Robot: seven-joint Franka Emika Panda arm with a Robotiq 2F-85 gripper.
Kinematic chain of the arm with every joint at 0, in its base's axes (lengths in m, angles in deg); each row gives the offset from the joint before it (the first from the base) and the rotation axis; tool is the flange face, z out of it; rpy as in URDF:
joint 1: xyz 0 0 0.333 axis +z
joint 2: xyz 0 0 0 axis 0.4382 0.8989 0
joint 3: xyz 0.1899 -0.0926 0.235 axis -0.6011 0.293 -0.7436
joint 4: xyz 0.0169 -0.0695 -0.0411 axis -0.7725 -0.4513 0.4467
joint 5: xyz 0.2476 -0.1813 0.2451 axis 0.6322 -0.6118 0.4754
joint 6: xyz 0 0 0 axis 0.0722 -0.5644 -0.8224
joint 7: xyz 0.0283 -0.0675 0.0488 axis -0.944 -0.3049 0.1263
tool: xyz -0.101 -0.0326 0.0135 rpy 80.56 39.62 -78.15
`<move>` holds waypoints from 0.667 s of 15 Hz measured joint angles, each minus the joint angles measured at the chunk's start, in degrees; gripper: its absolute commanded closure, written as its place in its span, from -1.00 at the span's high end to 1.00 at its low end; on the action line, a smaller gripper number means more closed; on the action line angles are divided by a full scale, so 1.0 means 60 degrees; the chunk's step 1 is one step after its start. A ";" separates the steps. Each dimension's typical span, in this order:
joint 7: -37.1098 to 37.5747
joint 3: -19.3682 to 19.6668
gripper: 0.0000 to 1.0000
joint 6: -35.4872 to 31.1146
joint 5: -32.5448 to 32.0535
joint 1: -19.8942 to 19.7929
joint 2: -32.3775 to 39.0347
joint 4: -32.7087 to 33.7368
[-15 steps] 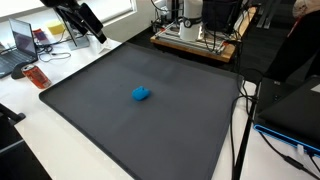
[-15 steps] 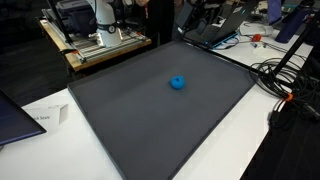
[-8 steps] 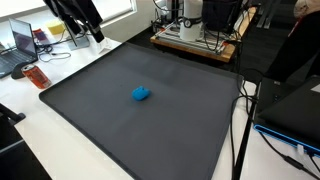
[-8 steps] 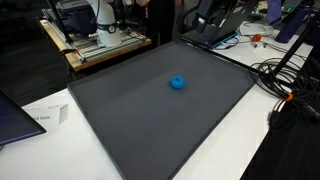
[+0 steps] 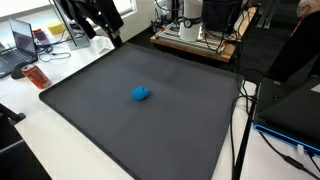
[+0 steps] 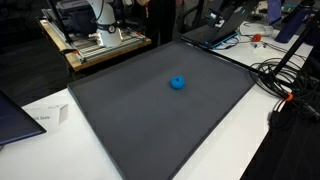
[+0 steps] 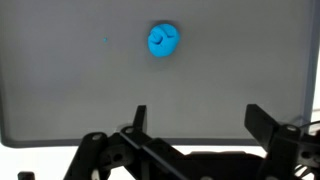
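A small round blue object (image 5: 141,94) (image 6: 177,83) lies near the middle of a large dark grey mat (image 5: 150,125) (image 6: 150,120) on a white table. In the wrist view the blue object (image 7: 163,40) sits at top centre, well ahead of the jaws. My gripper (image 5: 110,38) hangs in the air above the mat's left edge, away from the blue object. Its two black fingers (image 7: 139,115) stand wide apart around my gripper (image 7: 200,120) midpoint, with only bare mat between them. It is open and holds nothing.
An orange can (image 5: 37,77) and a laptop (image 5: 20,40) lie left of the mat. A wooden bench with equipment (image 5: 195,40) stands behind it. Cables (image 6: 285,85) run along one mat edge; a paper (image 6: 45,117) lies on the white table.
The arm has swung to the right above the mat's left edge, with the jaws still wide apart. The blue object has not moved.
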 measured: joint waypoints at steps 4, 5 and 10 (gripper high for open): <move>0.1174 -0.0001 1.00 0.0141 0.0001 0.0510 0.0447 -0.0123; 0.1554 -0.0001 1.00 0.0239 0.0001 0.0604 0.0659 -0.0090; 0.3733 0.0054 1.00 0.0317 0.0001 0.0919 0.1559 -0.0098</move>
